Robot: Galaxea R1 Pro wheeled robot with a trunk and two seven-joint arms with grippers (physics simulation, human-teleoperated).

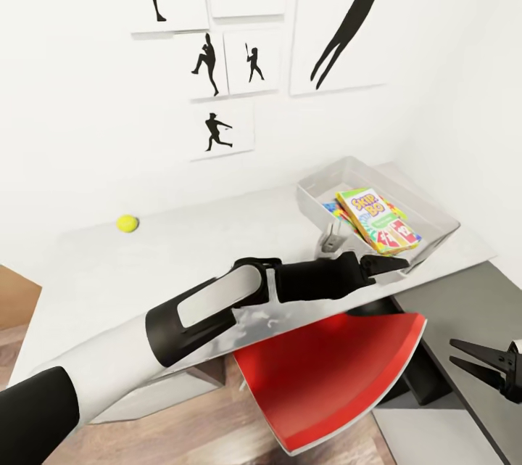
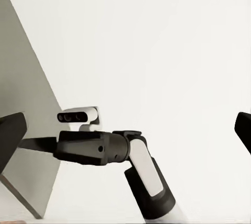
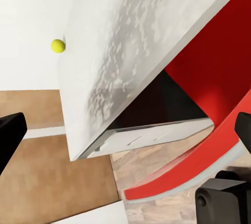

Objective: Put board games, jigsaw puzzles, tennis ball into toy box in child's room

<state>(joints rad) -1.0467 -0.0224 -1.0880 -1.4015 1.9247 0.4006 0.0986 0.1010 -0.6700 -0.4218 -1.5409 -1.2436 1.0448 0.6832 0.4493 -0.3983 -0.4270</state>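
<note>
The left arm reaches across the white bench (image 1: 181, 254), its left end effector (image 1: 395, 265) in the air short of the toy box (image 1: 435, 215). Those fingers are spread, not pressed together. Inside the tray lies the Skip-Bo box (image 1: 377, 220), tilted over something colourful beneath it.

Over on the far side sits the tennis ball (image 1: 127, 223), alone near the back edge by the wall, well apart from the tray. From the left end effector it lies back across the bench, away to the robot's left. The right end effector (image 1: 484, 363) hangs low at the robot's right, fingers spread and empty, beside the dark lower unit (image 1: 464, 305); its wrist camera catches the ball far beyond the bench's edge. A red chair seat (image 1: 326, 371) sits under the bench front.

The judgement: the left arm is the nearer candidate for that ball, and it would need to swing well leftward.
</note>
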